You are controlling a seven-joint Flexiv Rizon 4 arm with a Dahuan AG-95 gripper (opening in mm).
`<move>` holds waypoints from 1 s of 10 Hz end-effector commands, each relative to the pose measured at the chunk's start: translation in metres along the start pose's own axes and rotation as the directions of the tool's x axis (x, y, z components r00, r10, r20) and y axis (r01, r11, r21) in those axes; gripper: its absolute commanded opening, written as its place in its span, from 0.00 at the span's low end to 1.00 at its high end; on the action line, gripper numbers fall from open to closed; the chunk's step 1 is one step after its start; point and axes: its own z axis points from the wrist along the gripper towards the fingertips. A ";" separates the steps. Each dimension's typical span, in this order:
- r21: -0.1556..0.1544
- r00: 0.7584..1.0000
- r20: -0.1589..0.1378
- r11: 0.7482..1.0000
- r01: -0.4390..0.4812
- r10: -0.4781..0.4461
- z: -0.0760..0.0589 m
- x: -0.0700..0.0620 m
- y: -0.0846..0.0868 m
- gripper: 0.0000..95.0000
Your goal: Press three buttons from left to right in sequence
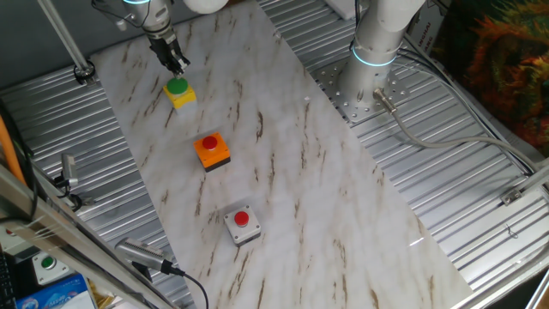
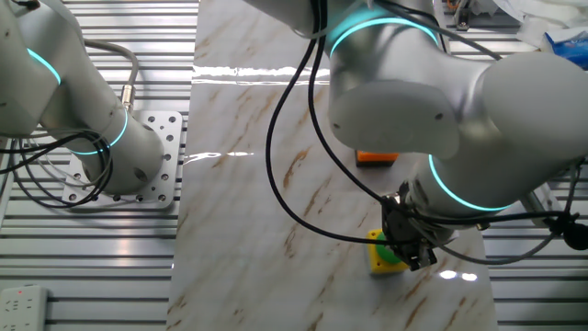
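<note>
The gripper (image 1: 179, 64) hangs just above the green button on the small yellow plastic box (image 1: 180, 92). Its fingers are closed.

In the other fixed view, the bulky grey robot arm (image 2: 441, 101) fills the upper right of the frame and hides most of the orange push-button box (image 2: 377, 157) — only a thin strip shows beneath it. The light-grey box is fully hidden there. The yellow box with the green button (image 2: 383, 255), lower centre, is partly covered by the dark two-finger gripper (image 2: 415, 256); its fingertips cannot be told apart. In one fixed view, the arm is cut off by the top edge, and the gripper (image 1: 177, 63), upper left, is small.
</note>
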 end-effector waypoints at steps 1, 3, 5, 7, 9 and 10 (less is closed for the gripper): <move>-0.003 1.000 -0.003 1.000 -0.001 0.001 0.000 -0.001 0.000 0.00; -0.006 1.000 0.001 1.000 0.005 -0.005 0.000 -0.001 -0.001 0.00; -0.007 1.000 0.004 1.000 0.001 -0.001 -0.001 -0.001 -0.001 0.00; -0.007 1.000 0.003 1.000 0.001 0.000 -0.001 -0.001 -0.001 0.00; -0.007 1.000 0.004 1.000 -0.002 0.002 -0.001 -0.001 -0.001 0.00; -0.018 1.000 0.018 1.000 -0.003 0.004 0.000 -0.001 0.000 0.00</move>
